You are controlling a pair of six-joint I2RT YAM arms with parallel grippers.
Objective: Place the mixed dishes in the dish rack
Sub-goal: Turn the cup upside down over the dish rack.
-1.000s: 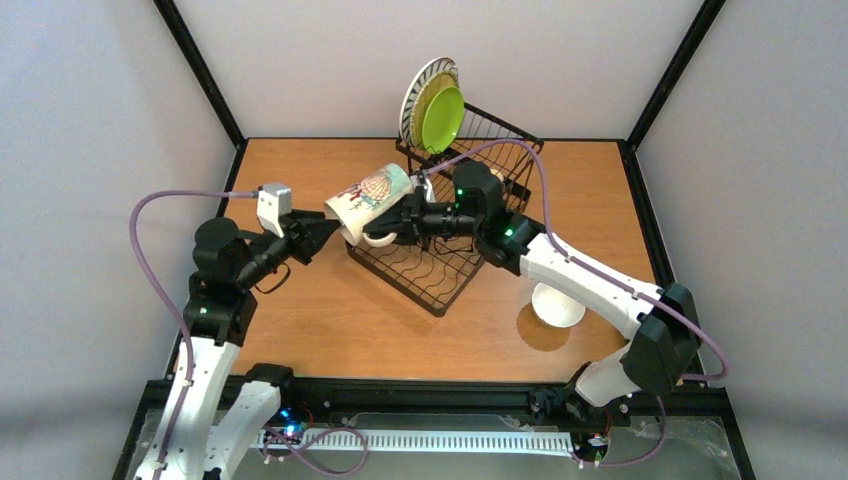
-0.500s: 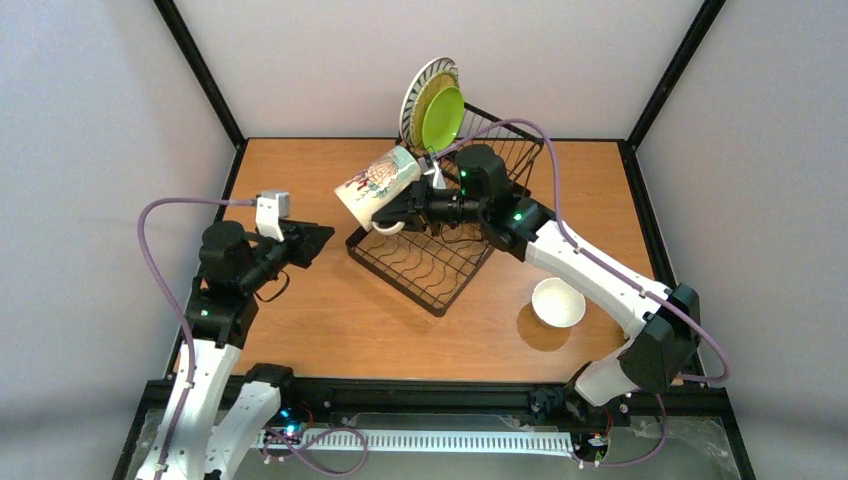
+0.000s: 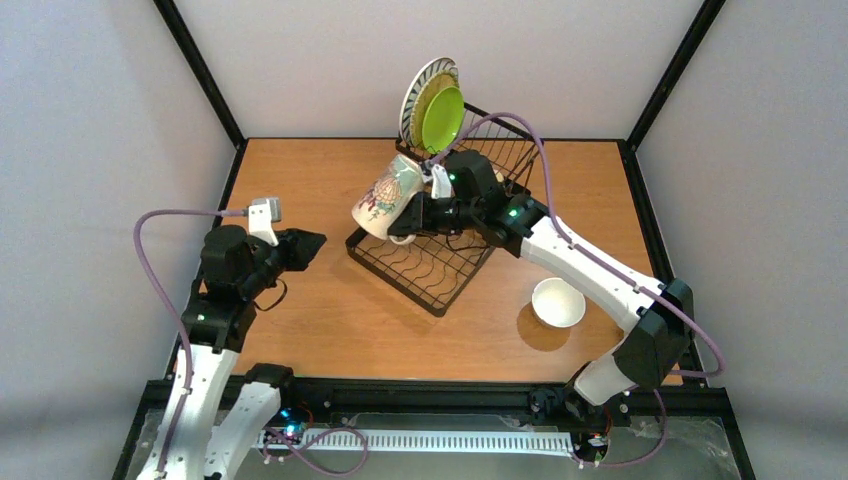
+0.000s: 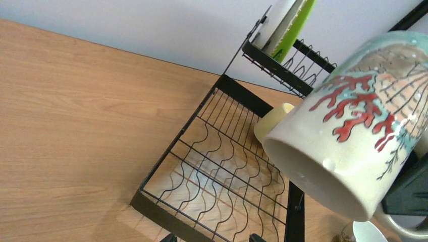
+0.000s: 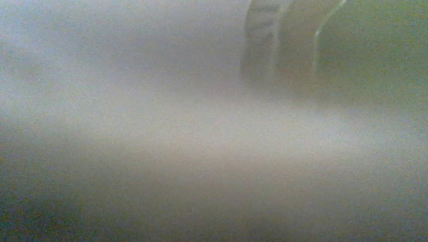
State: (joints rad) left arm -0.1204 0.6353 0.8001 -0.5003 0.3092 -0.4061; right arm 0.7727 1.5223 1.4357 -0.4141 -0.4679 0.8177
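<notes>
Mug (image 3: 385, 198) held by right end effector (image 3: 412, 214) above dish rack (image 3: 415, 277) near plates (image 3: 442, 118); left end effector (image 3: 308, 246) spread

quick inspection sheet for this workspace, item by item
surface: wooden table
job's things: dish rack mid-table; striped plate and lime-green plate upright in its basket; painted mug held above the tray; pale cup in the rack; white bowl on the table, right of the rack
clutter: nothing seen
grippers: right gripper shut on the painted mug; left gripper open, empty
cables: purple cable loops off each arm
surroundings: grey walls, black frame posts
</notes>
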